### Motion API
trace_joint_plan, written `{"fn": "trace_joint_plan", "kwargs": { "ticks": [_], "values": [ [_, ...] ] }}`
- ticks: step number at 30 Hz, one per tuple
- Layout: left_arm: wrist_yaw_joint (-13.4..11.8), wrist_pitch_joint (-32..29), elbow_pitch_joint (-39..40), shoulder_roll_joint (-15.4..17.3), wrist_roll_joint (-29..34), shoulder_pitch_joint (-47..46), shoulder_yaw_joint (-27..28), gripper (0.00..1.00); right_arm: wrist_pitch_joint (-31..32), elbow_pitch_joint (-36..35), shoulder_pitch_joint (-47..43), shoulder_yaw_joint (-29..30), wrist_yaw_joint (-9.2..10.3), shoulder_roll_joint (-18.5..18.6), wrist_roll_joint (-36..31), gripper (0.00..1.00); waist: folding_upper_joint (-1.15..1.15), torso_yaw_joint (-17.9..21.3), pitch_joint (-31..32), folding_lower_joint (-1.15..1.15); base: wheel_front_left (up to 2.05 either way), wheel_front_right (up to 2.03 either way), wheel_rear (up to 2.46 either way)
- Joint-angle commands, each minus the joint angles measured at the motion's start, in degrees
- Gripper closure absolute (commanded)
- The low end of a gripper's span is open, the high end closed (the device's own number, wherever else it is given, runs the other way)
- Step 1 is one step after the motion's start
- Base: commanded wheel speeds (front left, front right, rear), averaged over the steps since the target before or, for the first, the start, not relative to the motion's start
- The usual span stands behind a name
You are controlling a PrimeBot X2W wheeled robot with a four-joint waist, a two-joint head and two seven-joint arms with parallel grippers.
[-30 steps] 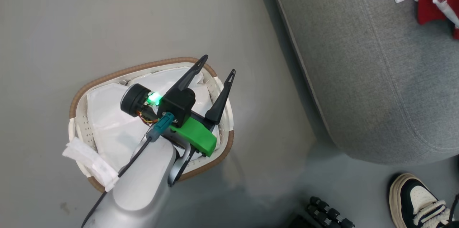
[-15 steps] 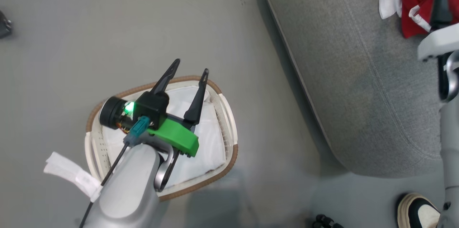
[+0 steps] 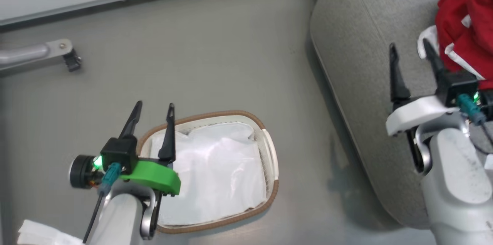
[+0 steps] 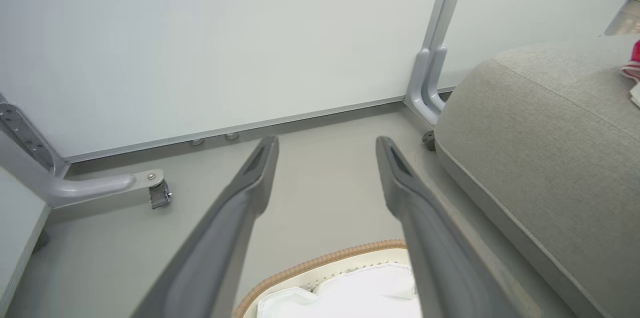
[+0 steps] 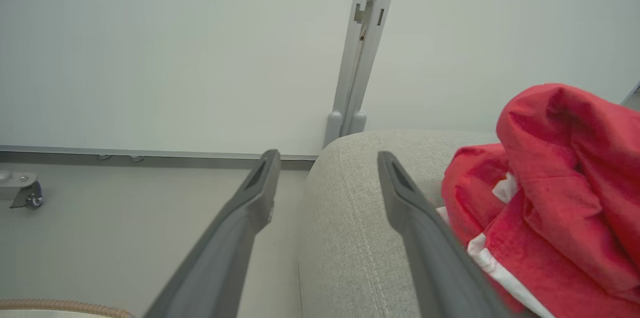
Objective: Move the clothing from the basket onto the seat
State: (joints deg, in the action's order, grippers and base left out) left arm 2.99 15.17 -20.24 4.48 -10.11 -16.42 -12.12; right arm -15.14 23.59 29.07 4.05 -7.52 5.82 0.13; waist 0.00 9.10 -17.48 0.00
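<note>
On seat (image 3: 366,83), far right: clothing (image 3: 462,41); reckon soft, light, floppy; pinch bunched fold; basket (image 3: 272,152) holds white liner (image 3: 215,175); my left gripper (image 3: 154,104), right gripper (image 3: 408,44) spread, empty.

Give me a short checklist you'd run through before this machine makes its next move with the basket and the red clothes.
1. No red fabric in the basket: ok; its white liner lies bare inside.
2. The clothing rests on the seat: ok; a red heap sits on the grey top.
3. Both garments are in that heap: cannot tell; the picture's edge cuts it off.
4. The left gripper is empty: ok; open, nothing between its fingers.
5. The right gripper has let go: ok; open, beside the heap, holding nothing.
</note>
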Motion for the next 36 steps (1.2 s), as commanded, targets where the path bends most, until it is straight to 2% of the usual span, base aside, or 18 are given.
{"fn": "trace_joint_plan", "kwargs": {
  "ticks": [1, 11, 20, 34, 35, 36],
  "values": [
    [-0.56, -0.05, 0.57, -0.17, 0.93, 2.39, 2.08, 0.0, 0.0, 0.4, -2.5, -0.52, 0.07, -0.52, 0.46, 0.0, 0.0, -4.23, 4.28, 0.0, 0.0, 0.0, 0.0],
    [-1.32, -0.05, 1.55, -1.06, 2.49, 7.45, 9.13, 0.0, 0.0, 1.48, -8.09, -2.84, 0.06, -2.53, 1.19, 0.0, 0.0, -6.48, 7.0, 0.0, 0.0, 0.0, 0.0],
    [-1.51, -0.05, 0.85, -1.45, 3.18, 12.27, 12.71, 0.0, 0.0, 0.46, -13.46, -5.45, 0.06, -2.67, 4.32, 0.0, 0.0, -7.42, 9.62, 0.0, 0.0, 0.0, 0.0],
    [-1.32, -0.05, -0.45, -1.49, -0.99, 16.31, 12.58, 0.0, 0.0, -0.33, -19.34, -6.31, 0.06, -2.72, 6.95, 0.0, 0.0, -8.76, 12.6, 0.0, 0.0, 0.0, 0.0],
    [-1.22, 0.0, -0.48, -1.6, -0.98, 15.49, 12.43, 1.0, 0.01, -0.41, -18.25, -6.43, 0.0, -2.99, 6.66, 1.0, 0.0, -8.67, 12.52, 0.0, 0.0, 0.0, 0.0],
    [-1.21, -0.01, -0.84, -1.64, -1.0, 15.55, 12.4, 1.0, 0.01, -0.05, -18.37, -6.45, 0.0, -3.05, 6.7, 1.0, 0.0, -8.7, 12.59, 0.0, 0.0, 0.0, 0.0]
  ]
}}
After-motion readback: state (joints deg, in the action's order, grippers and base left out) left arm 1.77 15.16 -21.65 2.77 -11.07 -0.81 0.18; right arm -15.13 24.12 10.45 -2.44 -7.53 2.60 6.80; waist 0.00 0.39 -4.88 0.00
